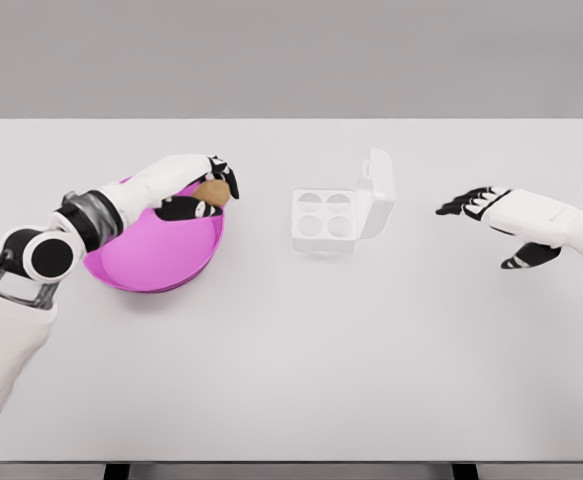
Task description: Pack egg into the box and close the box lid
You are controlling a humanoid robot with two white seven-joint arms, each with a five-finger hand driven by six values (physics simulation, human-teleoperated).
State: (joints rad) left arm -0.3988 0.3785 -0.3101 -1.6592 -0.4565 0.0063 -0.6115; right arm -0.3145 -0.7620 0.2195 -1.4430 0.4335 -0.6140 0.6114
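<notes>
Leftward, the left hand [207, 190] grips a brown egg [213, 191] over the pink bowl [156, 255] (right hand [486, 207] spread, empty), the open box [342, 208] near.

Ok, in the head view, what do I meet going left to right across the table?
Pink bowl → left hand holding the egg over the bowl's right rim → open egg box, lid up on its right → right hand, open above the table.
</notes>
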